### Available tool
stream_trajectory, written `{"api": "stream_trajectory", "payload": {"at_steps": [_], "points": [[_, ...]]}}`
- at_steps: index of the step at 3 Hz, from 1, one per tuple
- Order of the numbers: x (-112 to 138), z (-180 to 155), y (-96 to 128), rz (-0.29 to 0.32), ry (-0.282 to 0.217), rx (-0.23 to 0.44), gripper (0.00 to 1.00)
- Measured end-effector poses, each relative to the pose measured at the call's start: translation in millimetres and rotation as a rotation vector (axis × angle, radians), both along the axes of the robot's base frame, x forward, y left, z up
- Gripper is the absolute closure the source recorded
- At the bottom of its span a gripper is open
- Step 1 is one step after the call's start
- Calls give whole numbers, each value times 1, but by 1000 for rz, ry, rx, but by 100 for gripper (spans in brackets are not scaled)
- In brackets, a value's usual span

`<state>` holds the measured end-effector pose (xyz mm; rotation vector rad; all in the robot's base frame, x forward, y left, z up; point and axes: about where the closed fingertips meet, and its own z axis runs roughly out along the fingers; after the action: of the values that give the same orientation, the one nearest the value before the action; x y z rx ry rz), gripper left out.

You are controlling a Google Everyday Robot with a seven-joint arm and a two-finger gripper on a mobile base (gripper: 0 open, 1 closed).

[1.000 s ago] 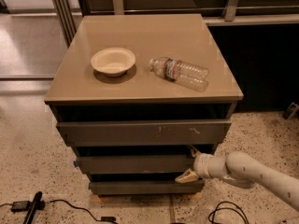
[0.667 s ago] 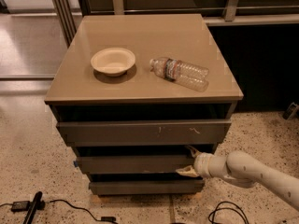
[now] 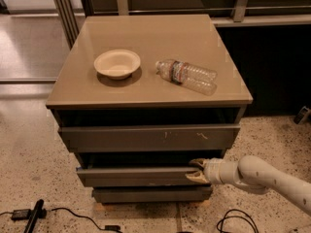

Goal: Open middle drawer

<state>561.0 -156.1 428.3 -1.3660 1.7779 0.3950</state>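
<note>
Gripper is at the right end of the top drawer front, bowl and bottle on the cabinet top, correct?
No. The camera view shows the gripper at the right end of the middle drawer front, not the top one. The bowl and bottle are on the cabinet top.

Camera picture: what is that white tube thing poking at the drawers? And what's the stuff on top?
The white tube is a robot's arm, reaching in from the right side of the picture. At its tip is a pincer, the part it grabs with. The pincer is at the right-hand end of the middle drawer, the one the robot is meant to pull open. I cannot tell whether it has a grip on it yet. There are several pictures, taken by a camera looking down at the front of a cabinet with three drawers. On the cabinet's top sit a pale bowl and, beside it, a clear plastic bottle lying on its side.
</note>
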Motion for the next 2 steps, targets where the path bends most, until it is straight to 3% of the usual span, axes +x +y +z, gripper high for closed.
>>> {"api": "stream_trajectory", "payload": {"at_steps": [1,2], "points": [[0,3,-2,0,0,0,100],[-25,2,-6,-44,26,1,100]]}}
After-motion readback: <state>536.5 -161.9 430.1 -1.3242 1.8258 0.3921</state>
